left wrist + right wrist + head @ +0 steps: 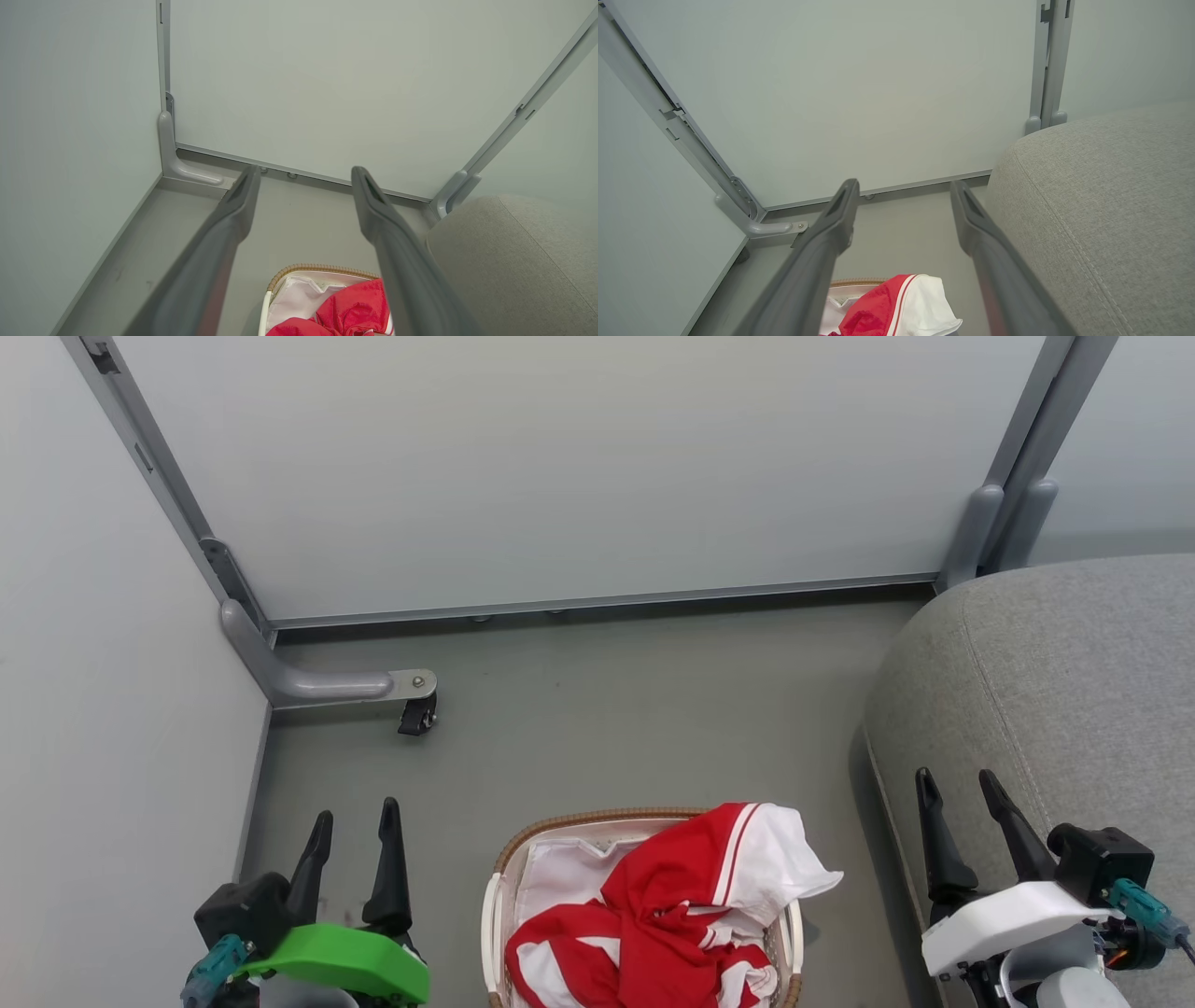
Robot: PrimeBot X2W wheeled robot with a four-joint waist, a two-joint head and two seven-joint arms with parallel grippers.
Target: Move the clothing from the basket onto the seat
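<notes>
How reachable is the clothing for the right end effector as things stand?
Probably yes: the right end effector is open, and the clothing is heaped uncovered above the rim of the basket, spilling over toward that side.

Grey floor [607,709]; pale partition panels [579,467] behind; bracket foot [327,686] with black caster [417,717] (left corner).
</notes>
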